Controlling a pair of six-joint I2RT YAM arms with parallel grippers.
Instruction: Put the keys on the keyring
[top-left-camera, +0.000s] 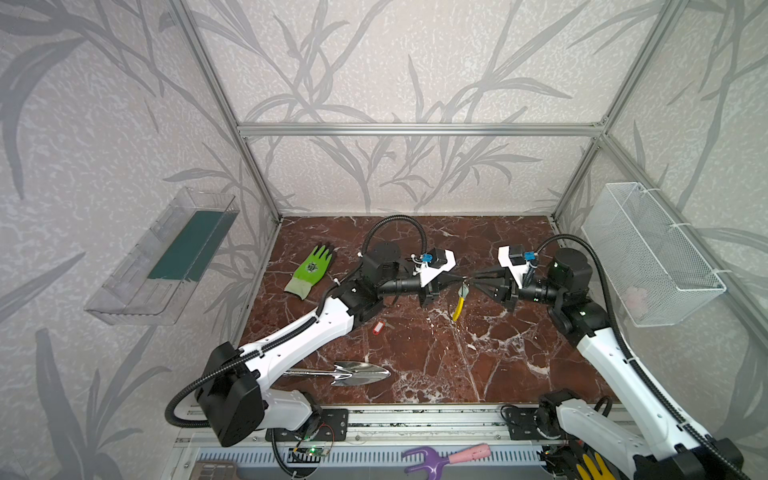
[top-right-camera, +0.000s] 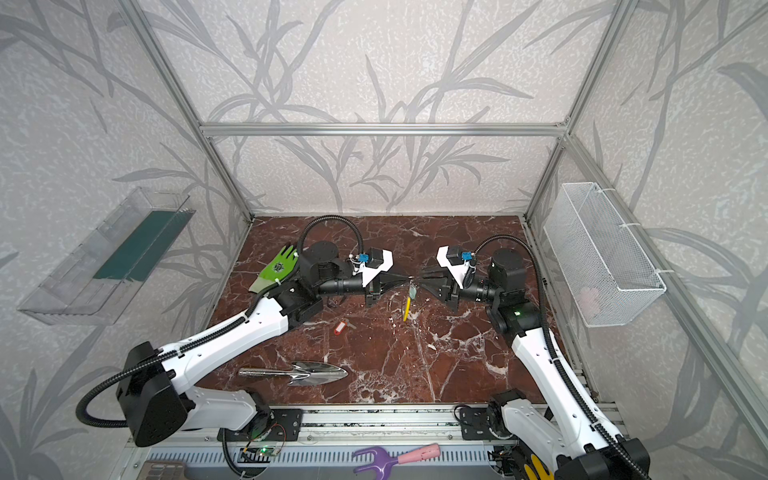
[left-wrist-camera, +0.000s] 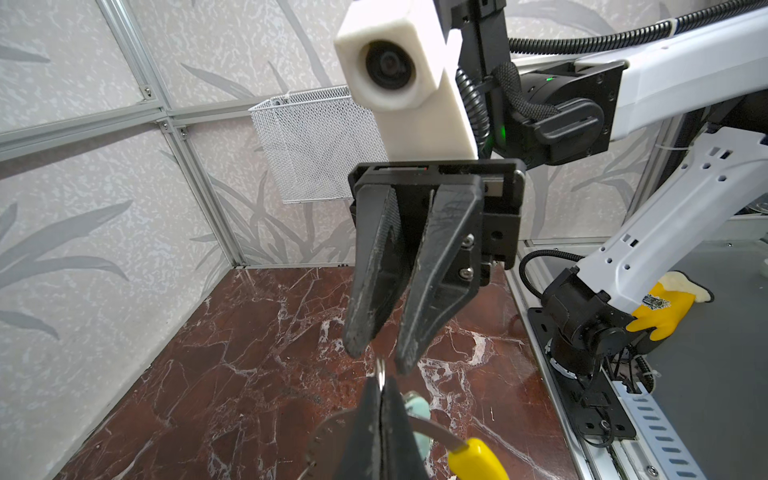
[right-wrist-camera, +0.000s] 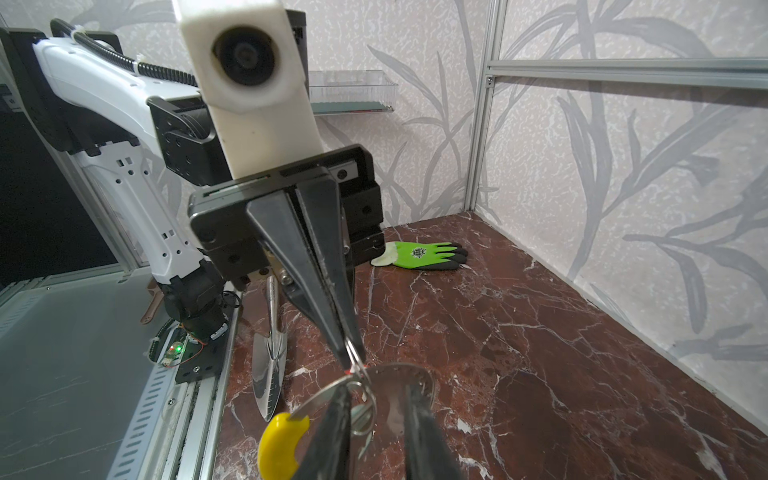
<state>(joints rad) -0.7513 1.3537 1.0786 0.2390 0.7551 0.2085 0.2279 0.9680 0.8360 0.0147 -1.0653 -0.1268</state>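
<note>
Left wrist view: left gripper clamps the keyring, mint-tagged key hanging beside it; right gripper has its jaws slightly parted. Red-tagged key lies on the table at eight o'clock from the keyring. At three o'clock, the mesh basket holds a pale pink object.

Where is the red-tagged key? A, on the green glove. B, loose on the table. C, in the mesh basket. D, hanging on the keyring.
B: the red key lies loose on the table, with nothing gripping it.

Yellow-and-grey keyring, red-tagged key
</note>
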